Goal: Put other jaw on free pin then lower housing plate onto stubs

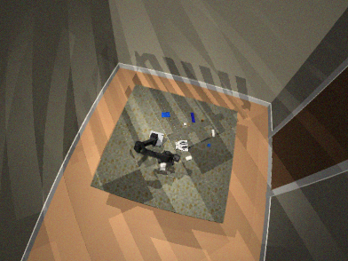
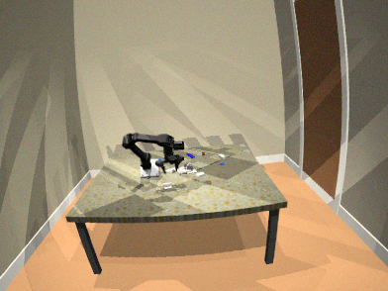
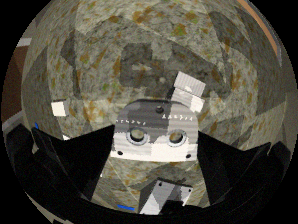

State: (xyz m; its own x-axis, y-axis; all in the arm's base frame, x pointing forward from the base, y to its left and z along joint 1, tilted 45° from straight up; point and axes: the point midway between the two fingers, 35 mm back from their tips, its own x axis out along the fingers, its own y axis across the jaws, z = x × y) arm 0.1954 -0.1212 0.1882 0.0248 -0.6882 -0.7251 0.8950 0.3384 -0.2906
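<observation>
Twelve or so things show from above, running left to right across the speckled surface (image 1: 133,169) (image 2: 228,200). At left of centre stands the black arm (image 1: 148,151) (image 2: 150,138), on a white base (image 1: 159,138) (image 2: 146,174). Just below the gripper in that frame lies a ridged white block (image 1: 162,167) (image 2: 167,186) (image 3: 190,85). Higher up is a flat blue piece (image 1: 165,114).

Near the middle, the gripper (image 1: 170,160) (image 2: 171,166) (image 3: 156,132) is clamped on the white housing plate (image 3: 157,146). In the wrist view the plate spans the centre, a black finger against each side, its two large round holes side by side and a smaller one near the top edge.

To the gripper's right is the white mechanism (image 1: 182,146) (image 2: 188,169), apart from the plate; its pins, gear teeth and jaws are too small to tell. A small white piece (image 1: 185,124) is above it, a white bar (image 1: 188,158) (image 2: 200,174) just lower right. Farther right come a dark blue bar (image 1: 193,117) (image 2: 190,155), a brown bit (image 1: 202,120) (image 2: 203,153), a small blue piece (image 1: 209,145) (image 2: 222,163) and, rightmost, a white stub (image 1: 213,132) (image 2: 222,155).
</observation>
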